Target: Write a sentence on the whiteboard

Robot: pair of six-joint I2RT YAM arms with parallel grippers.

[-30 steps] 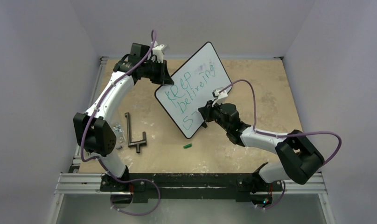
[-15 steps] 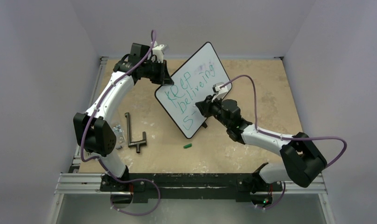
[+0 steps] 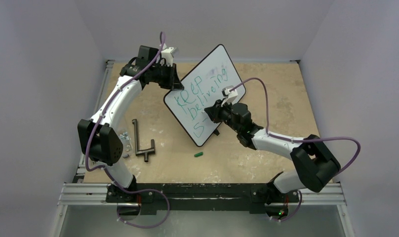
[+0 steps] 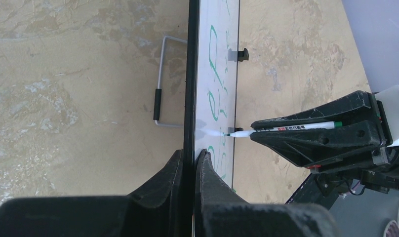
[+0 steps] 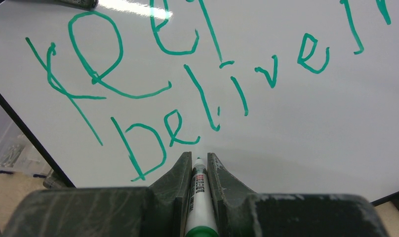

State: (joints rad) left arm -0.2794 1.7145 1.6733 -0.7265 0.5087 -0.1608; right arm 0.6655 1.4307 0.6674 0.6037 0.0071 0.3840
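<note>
top view: i hold the whiteboard (image 3: 216,57) tilted on the table (image 3: 281,98), its long side running diagonally between the two arms. the left gripper (image 3: 175,84) is clamped shut on the board's thin black frame; the left wrist view shows its two fingers (image 4: 206,165) pinching the edge from either side. the right gripper (image 3: 209,113) is closed around a green marker (image 5: 199,195), tip forward.

step in hand: i am partway through the third line of the sentence (image 3: 201,97). two lines look finished, and below them i see only a capital "s" and a short stroke. in the left wrist view the marker tip (image 4: 230,133) sits at the board face, touching it or just off it; i cannot tell which.

next move, as i judge it: keep the left clamp firm so the board does not swing, press the tip lightly, and form the next letter beside the "s" without running into the line above.

readable writing: line one reads "keep", line two roughly "beliveing", the letters uneven. the marker barrel carries a red and black printed label, too small to read.

also present: a small green cap (image 3: 198,154) lying on the table near the board's lower corner.
</note>
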